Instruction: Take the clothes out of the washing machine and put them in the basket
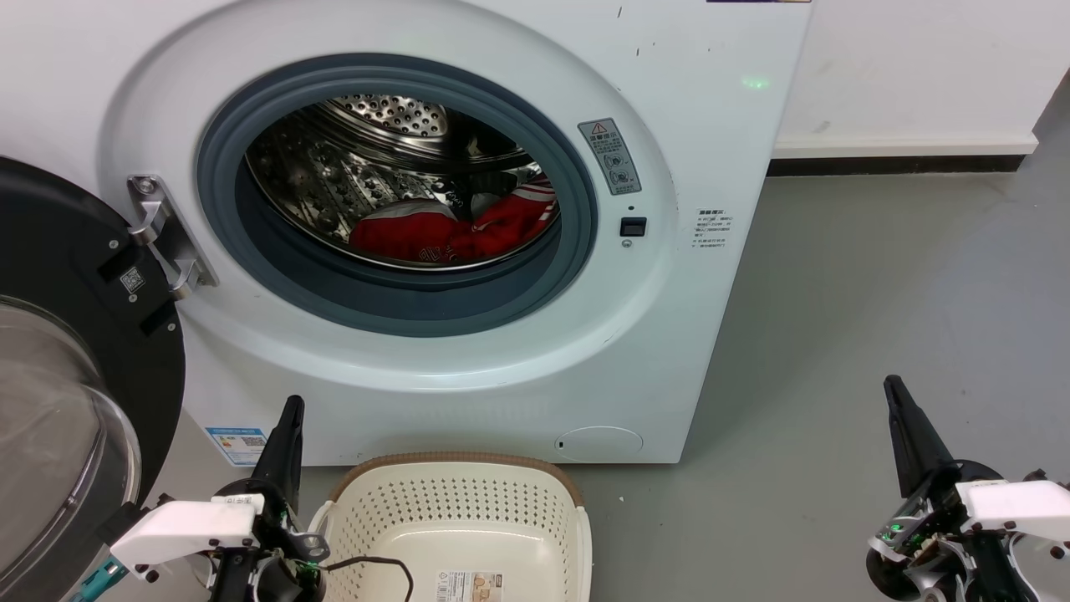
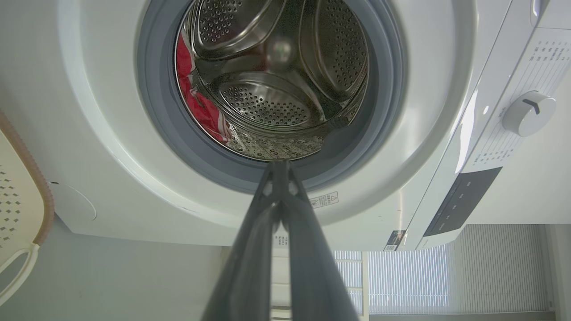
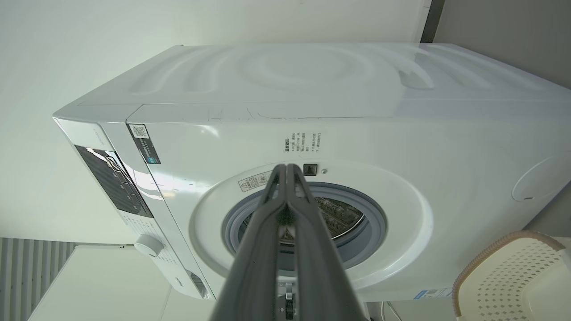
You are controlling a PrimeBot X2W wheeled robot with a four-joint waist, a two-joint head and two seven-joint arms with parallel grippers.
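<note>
As our dark left fingers (image 1: pixel 282 451) and right fingers (image 1: pixel 911 435) sit together, empty, we locate the red white-trimmed clothes (image 1: pixel 451 230) lying crosswise ahead and above, nearer the left.

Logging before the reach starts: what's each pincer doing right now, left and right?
Left pincer: closed, holding nothing.
Right pincer: closed, holding nothing.

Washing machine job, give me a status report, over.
Left gripper and right gripper low, jaws shut, empty. Clothes in washing machine drum, basket without clothes. Door open, nothing in the way.
</note>
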